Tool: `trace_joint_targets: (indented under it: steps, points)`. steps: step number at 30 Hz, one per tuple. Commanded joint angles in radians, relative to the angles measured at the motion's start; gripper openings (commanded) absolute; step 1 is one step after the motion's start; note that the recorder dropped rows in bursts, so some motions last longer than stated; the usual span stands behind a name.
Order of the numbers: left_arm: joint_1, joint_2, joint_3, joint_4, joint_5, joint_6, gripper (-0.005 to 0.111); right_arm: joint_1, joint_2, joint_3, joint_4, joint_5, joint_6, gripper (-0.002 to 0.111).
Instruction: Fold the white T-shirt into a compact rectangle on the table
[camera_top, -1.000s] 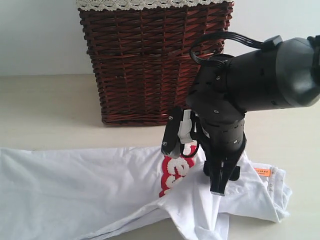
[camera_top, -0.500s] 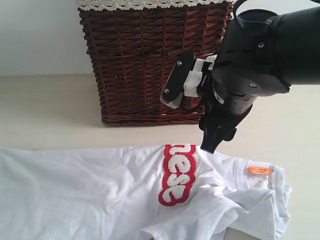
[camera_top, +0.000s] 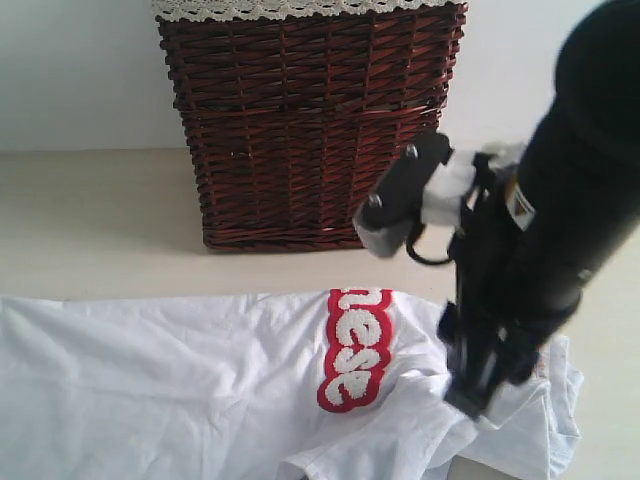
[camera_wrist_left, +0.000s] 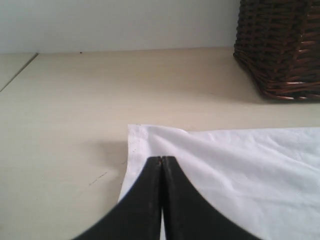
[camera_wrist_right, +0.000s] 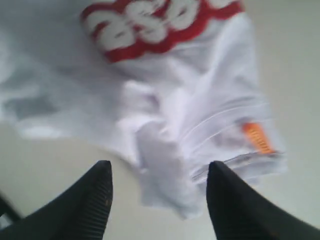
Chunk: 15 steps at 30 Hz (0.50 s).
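Exterior view: the white T-shirt lies spread on the table across the near side, wrinkled, its red band with fuzzy white letters running across the cloth right of centre. Behind it stands 1 dark brown wicker basket with white lace trim at the rim, apart from the shirt, plain white wall behind. The black right arm comes in from the right and points down; the right gripper is well above the bunched right end of the shirt, and I cannot tell from here how its jaws stand. Left wrist view: the left gripper is clenched, its 2 black fingers pressed flat together with no gap, tips over a corner edge of the T-shirt; whether any cloth is nipped I cannot tell. Bare table lies beyond, with the basket at the far side. Right wrist view, blurred: the right gripper is released, its 2 ribbed fingers well apart, above the crumpled folded end of the T-shirt with nothing clamped. An orange tag sits near 1 finger, the red band is further off, and the table shows beside the cloth.
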Motion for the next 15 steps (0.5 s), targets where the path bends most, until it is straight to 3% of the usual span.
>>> trace_joint_targets:
  steps: [1,5,11,15]
  points:
    - [0.004,-0.006,-0.003,0.004,-0.008,0.001,0.000,0.001,-0.106,0.132,0.374,0.051,-0.343,0.054]
    - [0.004,-0.006,-0.003,0.004,-0.008,0.001,0.000,0.001,-0.131,0.263,0.594,0.010,-0.611,0.054]
    - [0.004,-0.006,-0.003,0.004,-0.008,0.001,0.000,0.092,-0.076,0.387,0.473,-0.260,-0.645,0.052]
    - [0.004,-0.006,-0.003,0.004,-0.008,0.001,0.000,0.167,0.008,0.387,0.269,-0.421,-0.527,0.025]
